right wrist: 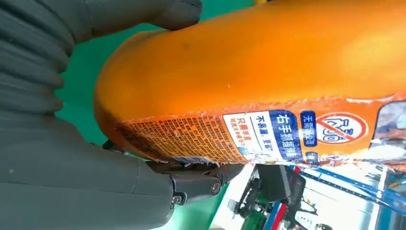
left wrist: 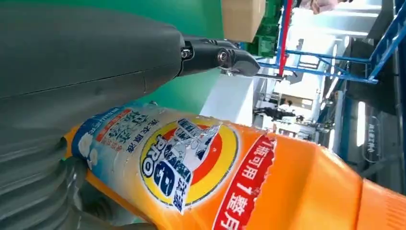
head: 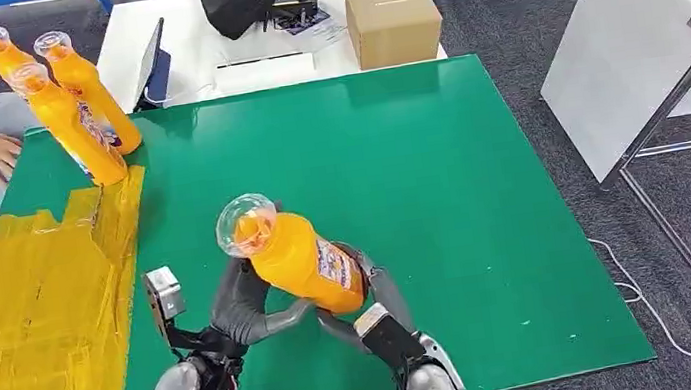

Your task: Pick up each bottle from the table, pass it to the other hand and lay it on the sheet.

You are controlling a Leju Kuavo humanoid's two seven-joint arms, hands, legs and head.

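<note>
The yellow sheet (head: 31, 327) is lying at nine o'clock on the green tabletop (head: 404, 207). The bottle (head: 294, 257) is hanging above it, cap tilting toward ten o'clock, with both the left hand (head: 246, 309) and right hand (head: 376, 302) clamping its body.

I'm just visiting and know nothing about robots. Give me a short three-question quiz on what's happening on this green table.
1. True or false: both hands are on the raised orange bottle.
2. How many bottles stand at the table's far left corner?
3. The yellow sheet lies: A) along the left edge, B) under the cardboard box.

Key: 1. True: left hand and right hand both grip it. 2. Three. 3. A.
</note>
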